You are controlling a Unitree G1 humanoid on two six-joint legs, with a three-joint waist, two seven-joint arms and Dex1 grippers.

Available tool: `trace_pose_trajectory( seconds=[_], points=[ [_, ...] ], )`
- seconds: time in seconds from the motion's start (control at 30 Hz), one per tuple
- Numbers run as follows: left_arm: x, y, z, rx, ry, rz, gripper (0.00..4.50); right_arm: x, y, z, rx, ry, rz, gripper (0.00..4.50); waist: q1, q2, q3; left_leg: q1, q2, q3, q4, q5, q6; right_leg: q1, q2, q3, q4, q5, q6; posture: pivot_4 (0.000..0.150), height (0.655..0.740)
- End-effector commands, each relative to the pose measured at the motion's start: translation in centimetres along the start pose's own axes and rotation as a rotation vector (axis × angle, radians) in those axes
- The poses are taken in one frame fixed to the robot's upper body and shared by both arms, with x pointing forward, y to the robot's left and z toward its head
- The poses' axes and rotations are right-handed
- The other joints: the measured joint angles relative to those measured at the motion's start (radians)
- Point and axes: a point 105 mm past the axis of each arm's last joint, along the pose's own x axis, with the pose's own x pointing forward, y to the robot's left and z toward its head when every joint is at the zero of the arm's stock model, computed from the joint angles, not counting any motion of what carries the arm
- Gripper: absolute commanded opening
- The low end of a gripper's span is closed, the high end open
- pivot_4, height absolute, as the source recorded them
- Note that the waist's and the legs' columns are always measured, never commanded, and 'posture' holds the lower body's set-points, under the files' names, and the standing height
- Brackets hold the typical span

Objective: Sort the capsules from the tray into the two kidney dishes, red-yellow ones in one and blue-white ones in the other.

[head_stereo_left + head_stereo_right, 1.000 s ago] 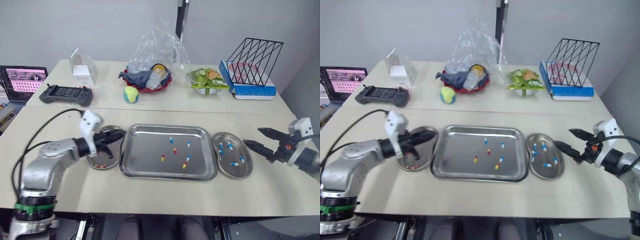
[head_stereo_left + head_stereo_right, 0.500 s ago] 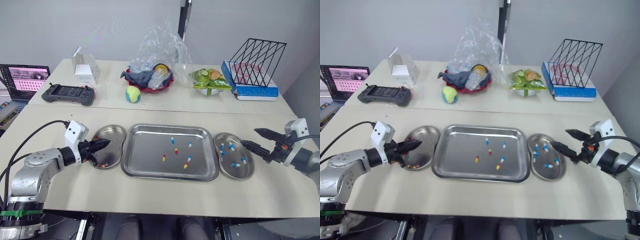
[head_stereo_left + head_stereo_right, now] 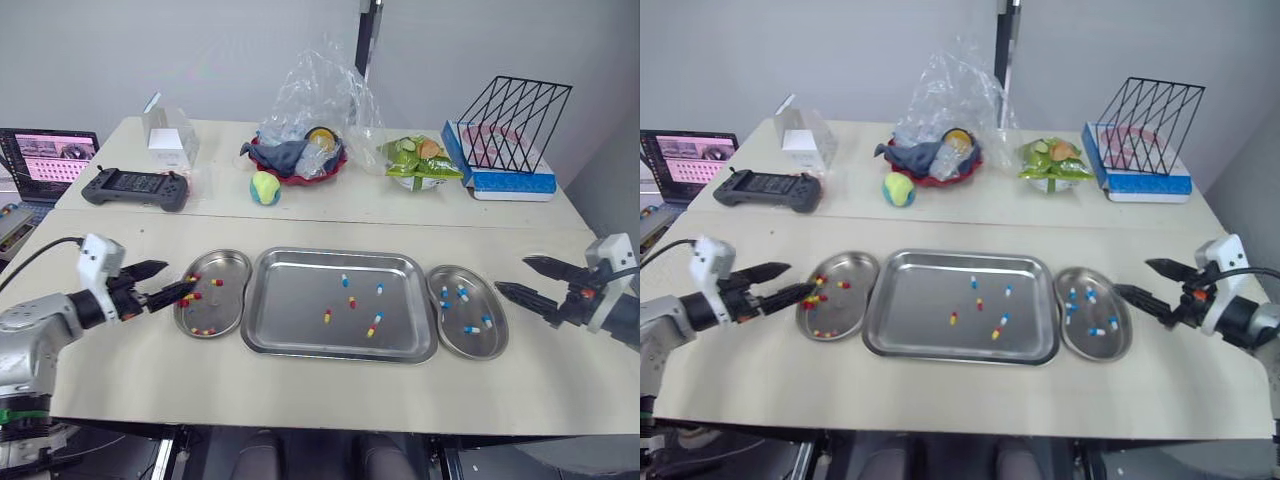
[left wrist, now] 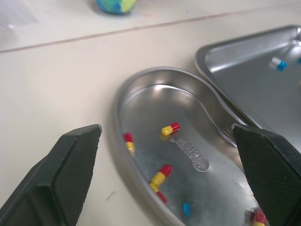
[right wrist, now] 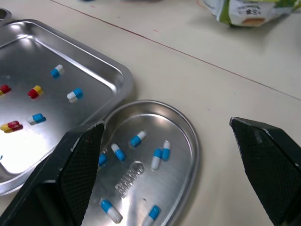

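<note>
Centrally on the pale table (image 3: 300, 228) sits a rectangular steel tray (image 3: 290, 310) holding a few loose capsules (image 3: 351, 301), some red-yellow and some blue-white, scattered near its middle. Touching the tray's left edge is a steel kidney dish (image 3: 228, 305) with several red-yellow capsules (image 3: 216, 282) in it. Just beside the tray's right edge lies a second kidney dish (image 3: 455, 340) containing blue-white capsules (image 3: 461, 293). The left gripper (image 3: 182, 276) points at the left dish from its outer side, fingers spread wide and holding nothing, the nearer fingertip reaching the dish's rim. The right gripper (image 3: 511, 273) sits just outside the right dish, fingers likewise spread and empty. Farther back are a black game controller (image 3: 133, 187), a green-yellow ball (image 3: 264, 187), a clear plastic bag (image 3: 320, 95) over a red bowl, a green snack packet (image 3: 418, 162) and a black wire rack (image 3: 515, 122).
</note>
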Motion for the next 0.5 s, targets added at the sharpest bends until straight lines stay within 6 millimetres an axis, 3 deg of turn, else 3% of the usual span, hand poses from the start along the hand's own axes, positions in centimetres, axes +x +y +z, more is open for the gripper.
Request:
trace_pose_trajectory(
  seconds=[0.03, 0.33, 0.5],
  points=[
    [-2.3, 1.1, 0.9, 0.033, -0.036, 0.033, 4.49, -1.3, -1.4, 1.5, 0.048, -0.052, -0.056, 4.5, -0.002, 0.0, 0.0, 0.0, 0.0, 0.0, 0.0, 0.0, 0.0, 0.0, 0.0, 0.0, 0.0, 0.0, 0.0, 0.15, 0.7334],
    [-4.1, 3.5, 0.9, 0.145, -0.028, 0.161, 4.49, -1.3, -1.9, 1.0, -0.025, -0.034, -0.079, 4.5, -0.002, 0.0, 0.0, 0.0, 0.0, 0.0, 0.0, 0.0, 0.0, 0.0, 0.0, 0.0, 0.0, 0.0, 0.0, 0.15, 0.7334],
    [-3.9, 4.2, 1.0, 0.21, -0.032, 0.209, 4.49, -1.3, -2.0, 1.2, -0.052, -0.041, -0.078, 4.5, -0.002, 0.0, 0.0, 0.0, 0.0, 0.0, 0.0, 0.0, 0.0, 0.0, 0.0, 0.0, 0.0, 0.0, 0.0, 0.15, 0.7334]
  ],
)
